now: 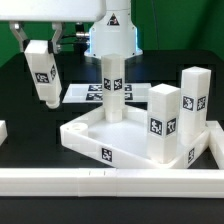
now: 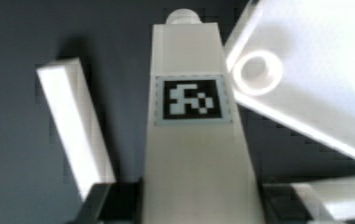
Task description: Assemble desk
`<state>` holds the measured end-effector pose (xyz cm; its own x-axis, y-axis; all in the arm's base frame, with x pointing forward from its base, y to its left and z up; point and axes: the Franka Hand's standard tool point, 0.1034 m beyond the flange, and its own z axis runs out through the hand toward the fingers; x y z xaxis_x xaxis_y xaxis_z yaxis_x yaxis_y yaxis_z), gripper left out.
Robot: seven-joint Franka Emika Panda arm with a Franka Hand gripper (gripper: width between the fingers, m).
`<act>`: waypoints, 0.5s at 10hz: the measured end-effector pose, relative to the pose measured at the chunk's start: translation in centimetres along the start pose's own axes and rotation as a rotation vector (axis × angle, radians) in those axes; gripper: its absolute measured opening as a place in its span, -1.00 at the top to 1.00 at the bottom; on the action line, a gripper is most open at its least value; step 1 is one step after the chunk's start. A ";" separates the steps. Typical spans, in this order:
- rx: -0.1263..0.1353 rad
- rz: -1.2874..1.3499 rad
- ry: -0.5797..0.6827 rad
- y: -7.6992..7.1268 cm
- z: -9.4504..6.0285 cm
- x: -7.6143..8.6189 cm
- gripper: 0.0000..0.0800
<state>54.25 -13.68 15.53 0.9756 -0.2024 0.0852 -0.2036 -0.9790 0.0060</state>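
Note:
The white tray-like tabletop [image 1: 95, 130] lies in the middle of the black table. One white tagged leg [image 1: 113, 88] stands upright at its far corner. Two more legs [image 1: 164, 122] [image 1: 193, 98] stand at its side toward the exterior view's right. My gripper [image 1: 35, 46] is shut on a fourth leg [image 1: 42, 74], held tilted in the air off the tabletop's side toward the exterior view's left. In the wrist view the held leg [image 2: 199, 110] runs out from between my dark fingers [image 2: 121, 200], next to a tabletop corner with a round socket [image 2: 257, 68].
The marker board [image 1: 82, 93] lies flat behind the tabletop. A long white border rail [image 1: 110, 180] runs along the front. A white bar [image 2: 76, 120] lies on the table beside the held leg. The robot base [image 1: 110, 28] stands at the back.

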 end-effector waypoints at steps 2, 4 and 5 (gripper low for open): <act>-0.031 0.002 0.150 0.4 0.0 0.3 0.27; -0.030 0.024 0.289 -1.3 -0.8 1.6 0.27; -0.021 0.036 0.292 -1.7 -0.8 1.7 0.27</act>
<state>56.17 -12.30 16.47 0.9033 -0.2187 0.3691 -0.2423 -0.9700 0.0181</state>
